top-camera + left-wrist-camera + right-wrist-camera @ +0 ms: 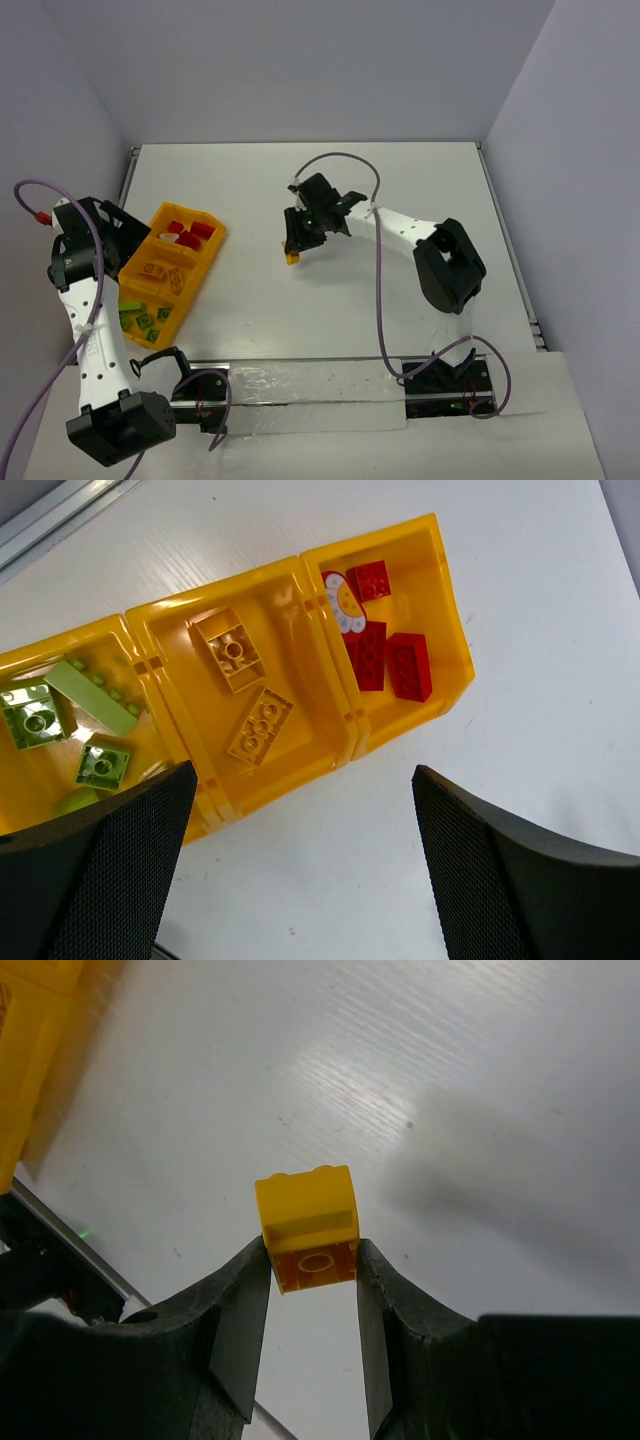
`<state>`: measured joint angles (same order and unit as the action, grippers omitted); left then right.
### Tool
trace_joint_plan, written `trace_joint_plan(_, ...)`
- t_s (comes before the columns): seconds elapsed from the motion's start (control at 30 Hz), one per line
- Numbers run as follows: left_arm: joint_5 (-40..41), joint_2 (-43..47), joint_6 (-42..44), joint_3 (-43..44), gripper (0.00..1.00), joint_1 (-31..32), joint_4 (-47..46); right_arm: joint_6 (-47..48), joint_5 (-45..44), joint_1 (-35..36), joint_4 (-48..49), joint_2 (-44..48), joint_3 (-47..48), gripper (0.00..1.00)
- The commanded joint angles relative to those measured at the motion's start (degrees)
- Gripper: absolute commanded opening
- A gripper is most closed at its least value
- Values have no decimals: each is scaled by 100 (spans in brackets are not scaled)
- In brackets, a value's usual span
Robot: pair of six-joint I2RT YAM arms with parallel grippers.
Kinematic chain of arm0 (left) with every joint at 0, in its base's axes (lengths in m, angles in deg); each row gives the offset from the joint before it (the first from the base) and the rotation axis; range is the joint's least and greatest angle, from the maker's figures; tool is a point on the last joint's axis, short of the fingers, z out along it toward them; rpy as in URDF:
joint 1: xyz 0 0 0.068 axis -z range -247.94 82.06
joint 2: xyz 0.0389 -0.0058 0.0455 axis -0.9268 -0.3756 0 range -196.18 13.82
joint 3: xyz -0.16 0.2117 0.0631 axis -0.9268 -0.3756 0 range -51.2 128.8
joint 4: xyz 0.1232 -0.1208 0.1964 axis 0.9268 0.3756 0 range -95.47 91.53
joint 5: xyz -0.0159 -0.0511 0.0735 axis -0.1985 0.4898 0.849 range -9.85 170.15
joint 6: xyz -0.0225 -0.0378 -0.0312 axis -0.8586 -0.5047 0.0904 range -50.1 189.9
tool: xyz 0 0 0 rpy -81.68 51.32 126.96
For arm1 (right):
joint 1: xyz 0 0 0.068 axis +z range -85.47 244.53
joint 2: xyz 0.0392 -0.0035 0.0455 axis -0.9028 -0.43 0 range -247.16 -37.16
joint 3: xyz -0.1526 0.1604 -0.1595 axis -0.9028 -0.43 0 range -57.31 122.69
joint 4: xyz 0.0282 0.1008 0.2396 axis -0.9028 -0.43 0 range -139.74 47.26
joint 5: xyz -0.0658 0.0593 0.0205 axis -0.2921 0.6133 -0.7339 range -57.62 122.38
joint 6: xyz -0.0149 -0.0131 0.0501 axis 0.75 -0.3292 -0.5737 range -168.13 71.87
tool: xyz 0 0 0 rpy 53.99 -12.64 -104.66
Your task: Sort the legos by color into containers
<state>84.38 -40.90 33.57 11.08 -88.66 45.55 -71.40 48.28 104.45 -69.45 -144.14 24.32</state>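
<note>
R gripper [312, 1252] pinches yellow lego [305, 1203], sides hidden; L gripper [302, 777] wide, empty

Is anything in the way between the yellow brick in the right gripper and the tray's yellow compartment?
Nothing visible: bare table lies between the yellow brick in the right gripper and the tray. The open left gripper hovers by the tray, though.

Bright even light, pale glare on the white table [330, 1070] (strongest from the right wrist), soft grey shadows.

Green-brick compartment [40, 780] partly behind left end effector [302, 780] finger [120, 870]
</note>
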Motion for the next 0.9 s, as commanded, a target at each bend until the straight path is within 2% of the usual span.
trace_joint_plan(0.0,-362,-48,232,74,95,131,-182,-198,-126,325,219,-519,567,21)
trace_joint_plan(0.13,-393,-318,245,191,99,567,-129,-476,-254,333,245,-806,793,59)
trace_joint_plan(0.2,-29,-593,146,308,99,1254,-8,-477,-262,333,108,-876,948,71)
trace_joint_plan(0.23,59,-665,65,390,99,1451,9,-477,-270,326,90,-856,1002,73)
trace_joint_plan(0.33,225,-998,-179,567,99,2174,45,-502,-309,296,46,-641,959,78)
trace_joint_plan(0.4,316,-1336,-323,672,95,2814,48,-538,-428,219,130,-348,748,79)
trace_joint_plan(0.43,376,-1345,-395,717,93,2828,57,-556,-431,215,132,-193,620,79)
trace_joint_plan(0.57,317,-2067,-686,891,86,3827,63,-567,-594,-398,289,814,-291,79)
trace_joint_plan(0.73,112,-2684,-519,952,88,4745,104,-407,-825,-1148,192,1863,-1434,79)
trace_joint_plan(0.87,-37,-3009,59,781,96,5372,-58,-327,-860,-1578,65,2558,-2031,79)
